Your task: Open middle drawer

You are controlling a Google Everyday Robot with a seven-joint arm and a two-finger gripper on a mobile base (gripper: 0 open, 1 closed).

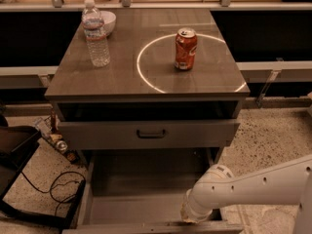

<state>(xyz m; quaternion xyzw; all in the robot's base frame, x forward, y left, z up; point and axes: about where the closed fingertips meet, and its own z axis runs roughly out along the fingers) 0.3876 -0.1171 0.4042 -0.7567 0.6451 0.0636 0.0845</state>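
The middle drawer (146, 201) is pulled far out of the cabinet, and its empty grey inside shows. Its front panel (146, 226) lies along the bottom edge of the view, with the handle out of view below it. My gripper (187, 219) is at the end of the white arm (253, 186) that comes in from the right. It reaches down at the drawer's front right, just behind the front panel. The taller-fronted top drawer (151, 133) with its dark bar handle stands slightly open above.
On the cabinet top (146, 77) stand a water bottle (95, 33), a white bowl (107, 21) and an orange can (185, 48) inside a white ring. Black cables (58, 189) and a dark object (14, 150) lie on the floor to the left.
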